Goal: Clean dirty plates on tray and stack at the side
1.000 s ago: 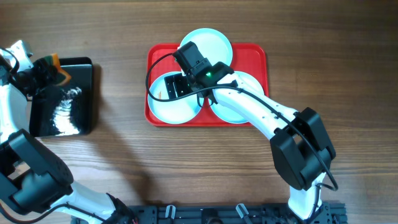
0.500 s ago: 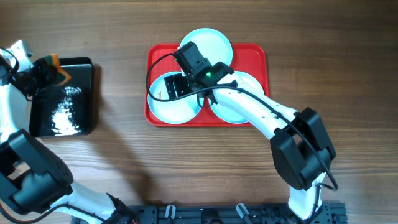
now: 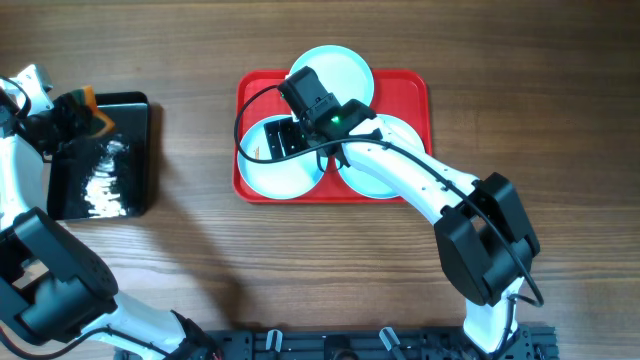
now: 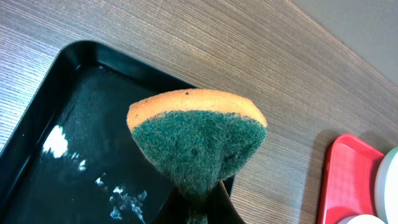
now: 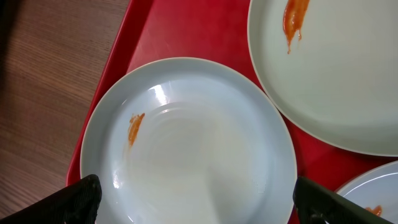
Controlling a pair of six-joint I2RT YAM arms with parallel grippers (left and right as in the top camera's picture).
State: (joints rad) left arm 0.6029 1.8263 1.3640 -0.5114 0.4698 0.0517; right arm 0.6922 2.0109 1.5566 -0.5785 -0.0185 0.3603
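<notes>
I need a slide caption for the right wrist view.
Open right tool above an orange-smeared plate on the red tray, a second plate beside it.

Table (image 3: 520, 60), as laid:
- Large tray (image 3: 412, 85): ctr.
- Small tray (image 3: 135, 102): well to its left.
- On large tray, 3 plates: far plate (image 3: 345, 62) back-ctr, overhanging far rim; left plate (image 3: 270, 175) front-left; right plate (image 3: 405, 135) front-right, just beside left one.
- Sponge (image 4: 196, 137): above small tray's far part.
</notes>
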